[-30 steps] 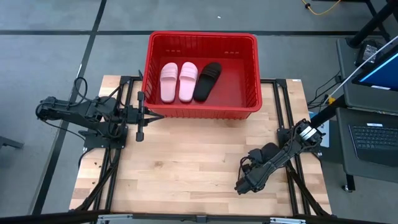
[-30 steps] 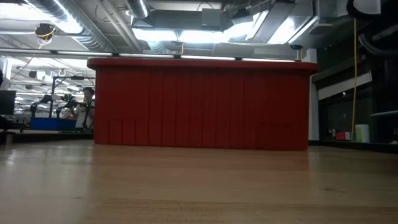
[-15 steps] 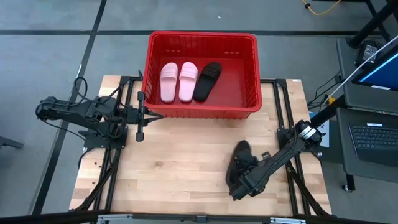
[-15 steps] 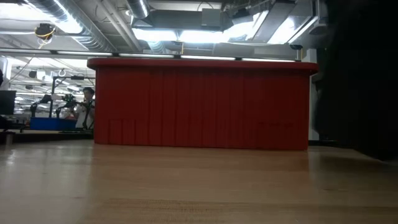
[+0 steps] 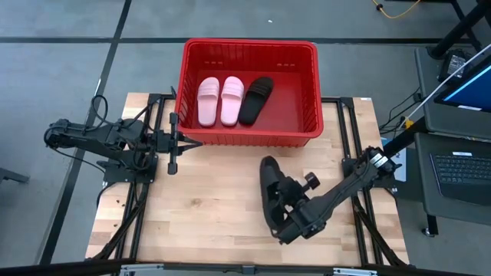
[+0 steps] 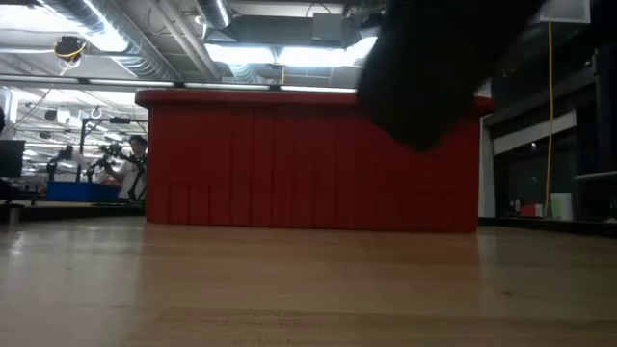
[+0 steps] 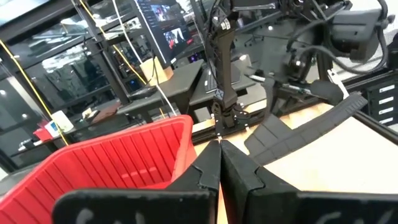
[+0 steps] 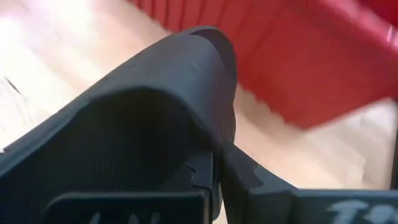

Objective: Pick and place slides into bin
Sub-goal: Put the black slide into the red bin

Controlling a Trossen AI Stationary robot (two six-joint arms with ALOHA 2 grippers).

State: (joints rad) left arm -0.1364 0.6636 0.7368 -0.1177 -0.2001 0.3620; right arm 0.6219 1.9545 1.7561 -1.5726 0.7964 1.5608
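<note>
Gripping an all-black broad-strapped slide (image 5: 269, 186), right fingers (image 8: 205, 171) clamped; left fingers (image 7: 211, 171) together.

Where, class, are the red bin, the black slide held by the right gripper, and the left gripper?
red bin (image 5: 249, 45): high view, on its far rim.
black slide (image 5: 270, 184): high view, on its sole.
left gripper (image 7: 219, 147): left wrist view, at its shut fingertips.
</note>
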